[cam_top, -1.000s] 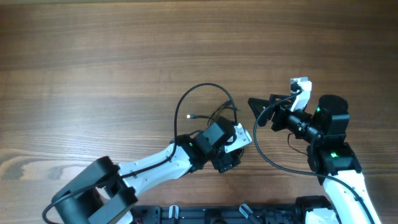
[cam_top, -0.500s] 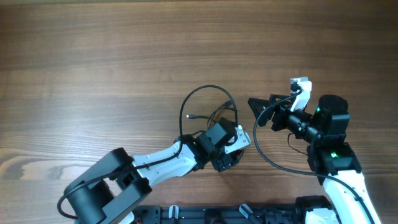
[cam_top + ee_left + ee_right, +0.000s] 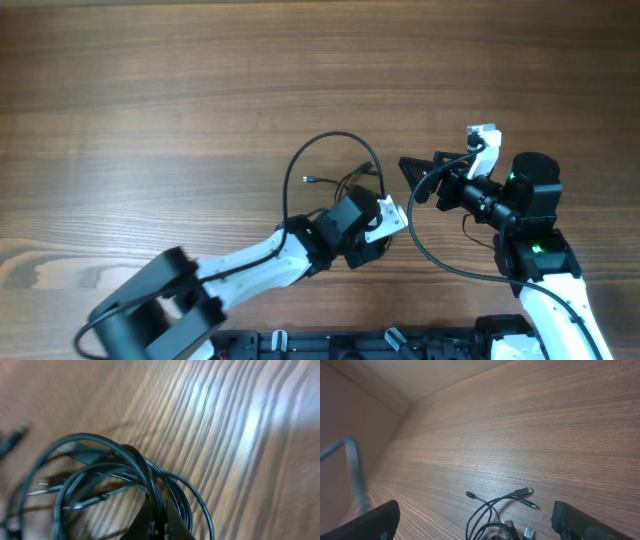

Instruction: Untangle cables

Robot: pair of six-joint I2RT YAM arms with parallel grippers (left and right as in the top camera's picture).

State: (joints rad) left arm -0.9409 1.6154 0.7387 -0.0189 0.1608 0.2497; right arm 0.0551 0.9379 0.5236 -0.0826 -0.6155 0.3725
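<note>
One tangle of thin black cables (image 3: 362, 172) lies on the wooden counter (image 3: 150, 100), near its middle and between the two arms. One wide loop arches away from the knot, and a loose plug end (image 3: 308, 180) sits inside that loop. The number of separate strands in the knot cannot be counted. The right wrist view shows at least three plug ends on the wood, one (image 3: 468, 494) to the left and two (image 3: 526, 491) (image 3: 535, 506) close together to the right. There are two claws. The left claw (image 3: 159, 522) is pressed together on the bunch, with several curling strands gathered at its tips. The right claw (image 3: 410, 178) is spread wide and holds nothing, hanging just beside the tangle and apart from it. A thicker black cord (image 3: 430, 255) curves from the right arm across the counter.
</note>
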